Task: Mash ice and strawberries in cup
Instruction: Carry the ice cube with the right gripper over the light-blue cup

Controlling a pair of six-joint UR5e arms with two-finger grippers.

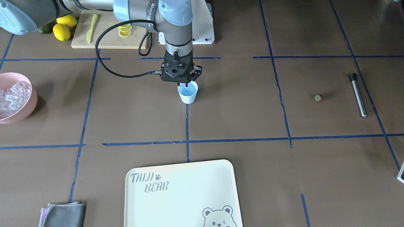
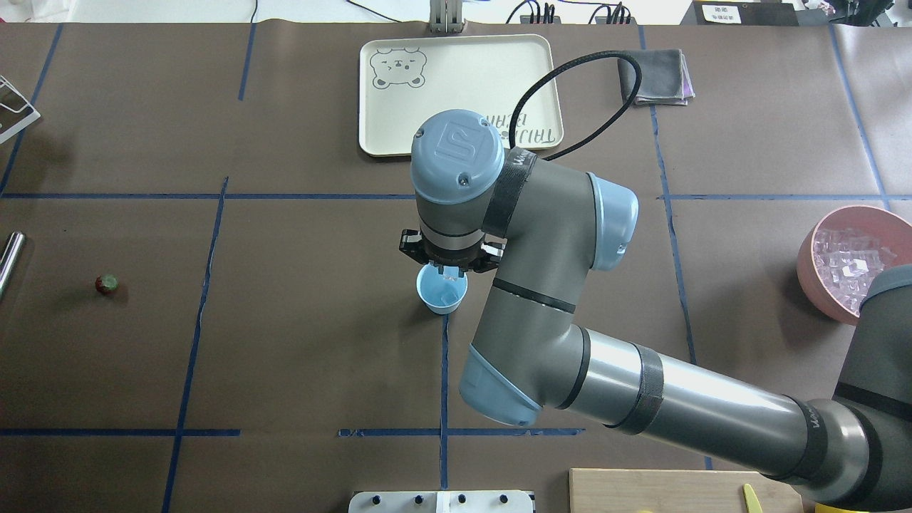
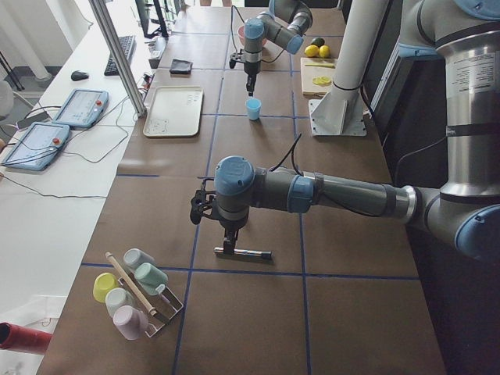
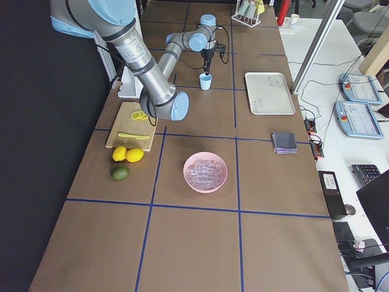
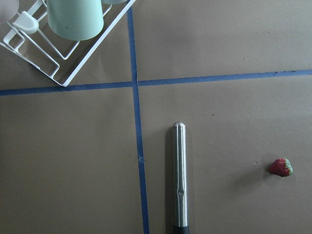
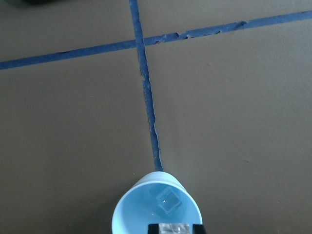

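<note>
Right gripper [image 1: 184, 84] hangs dead over the cup [image 1: 188, 94], fingers pinching what looks like an ice cube [image 6: 175, 228], so straight down. Left gripper [image 3: 229, 244]: empty, up near the metal rod; open or closed, can't tell.

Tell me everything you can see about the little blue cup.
The small light blue tapered plastic cup stands upright, handleless, on the brown table, on a blue tape line. One clear ice cube lies on its bottom. The right claw hangs over its mouth, pinching a second clear cube.
</note>
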